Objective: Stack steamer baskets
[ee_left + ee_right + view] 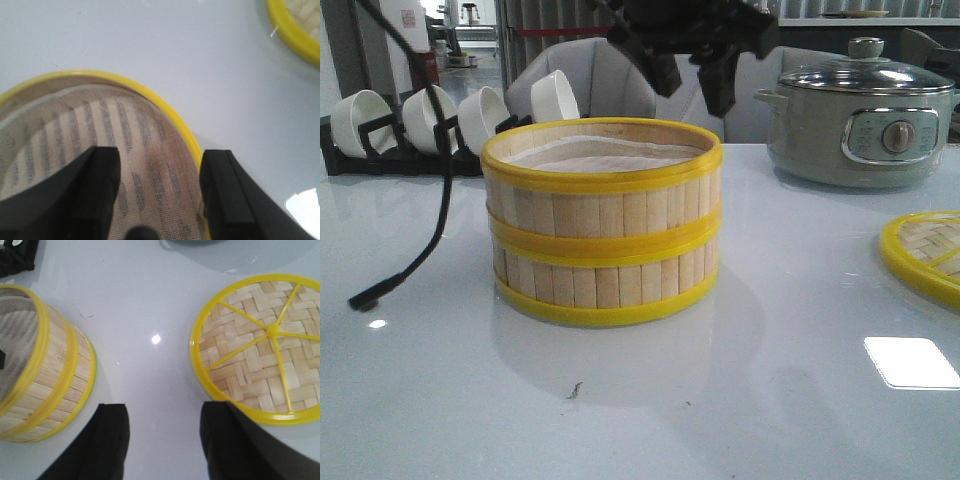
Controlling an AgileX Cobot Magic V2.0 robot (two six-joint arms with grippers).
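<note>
Two steamer baskets stand stacked at the table's middle, the upper basket [600, 205] sitting squarely on the lower basket [600, 282]. A pale liner [75, 125] lies inside the top one. My left gripper [692, 88] hangs open just above the stack's far right rim [165, 107]. In the left wrist view the left gripper [160, 165] has one finger over the liner and the other outside the rim, holding nothing. My right gripper [162, 415] is open over bare table between the stack [55, 375] and the lid, and does not show in the front view.
A flat woven bamboo lid [260, 350] with a yellow rim lies to the right of the stack, cut off at the frame edge [930, 255]. A grey-green electric pot [860, 120] stands back right. A rack of white bowls [420, 120] sits back left. A black cable [430, 220] hangs in the air at the left.
</note>
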